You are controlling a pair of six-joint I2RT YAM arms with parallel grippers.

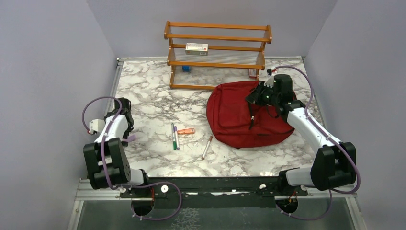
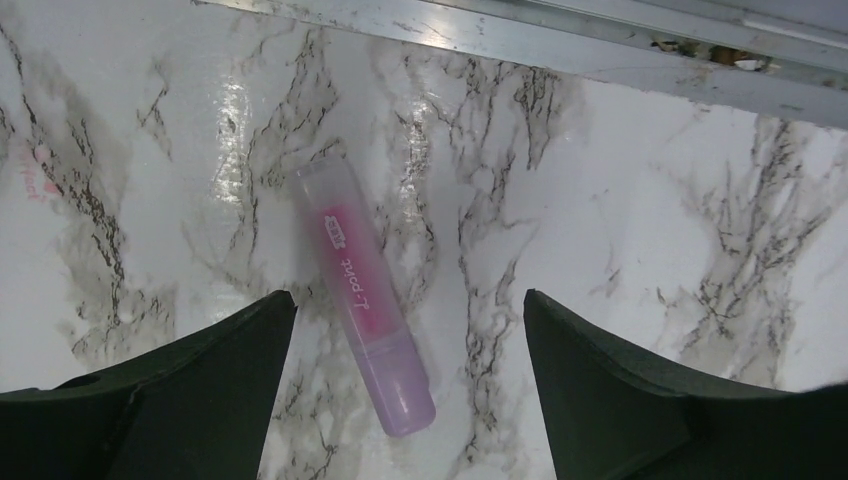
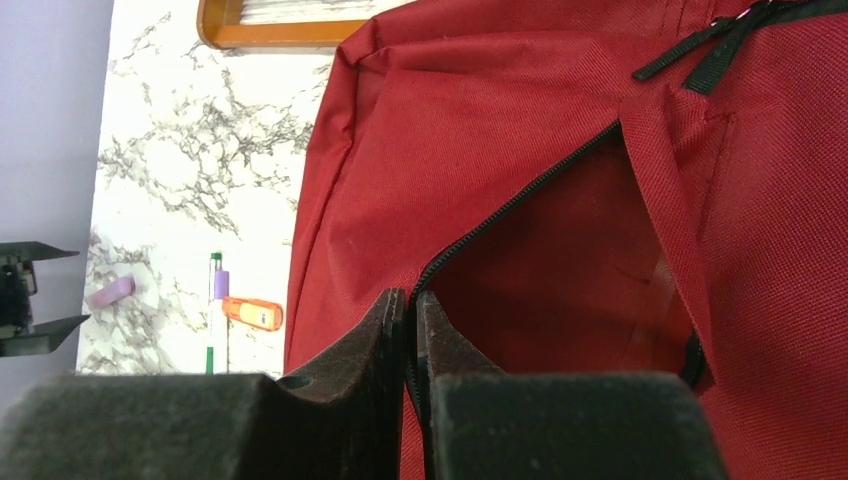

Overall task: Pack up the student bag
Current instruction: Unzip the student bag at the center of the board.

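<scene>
Your left gripper [image 2: 408,300] is spread wide over the pink tube [image 2: 362,305]. The tube lies between its jaws, running from 11 to 5 o'clock. The student bag [image 1: 246,115] sits far off at 3 o'clock, and your right gripper [image 3: 410,305] pinches its zipper edge.

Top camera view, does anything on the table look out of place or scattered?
Nothing is spilled or damaged. Pens and an orange marker lie loose at mixed angles left of the student bag, and a pink tube lies alone near the left edge. The bag's zip gapes because the right gripper pinches its edge.
</scene>
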